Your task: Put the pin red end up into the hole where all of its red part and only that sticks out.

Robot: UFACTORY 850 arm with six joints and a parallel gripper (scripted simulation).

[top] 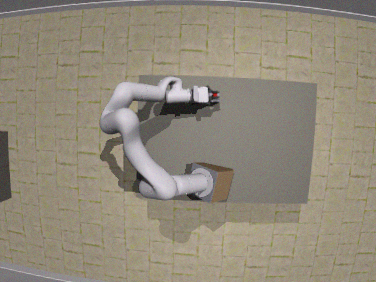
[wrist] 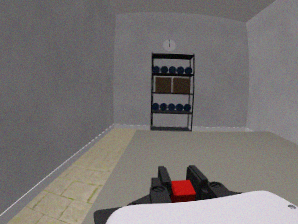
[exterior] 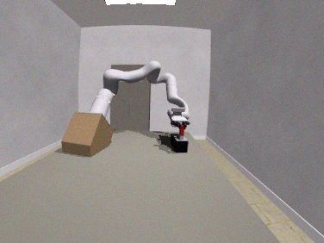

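My gripper is shut on the pin, which hangs upright with its red end up between the fingers. The pin's lower grey end stands at the top of the black block, which sits on the grey mat right under the gripper. I cannot tell which hole the pin is over or how deep it sits. In the top view the gripper hides the block, and only the red end shows. In the wrist view the red end sits between the two dark fingers.
A brown box-shaped base carries the arm at the mat's near edge. Tiled floor surrounds the grey mat. A dark shelf stands against the far wall in the wrist view.
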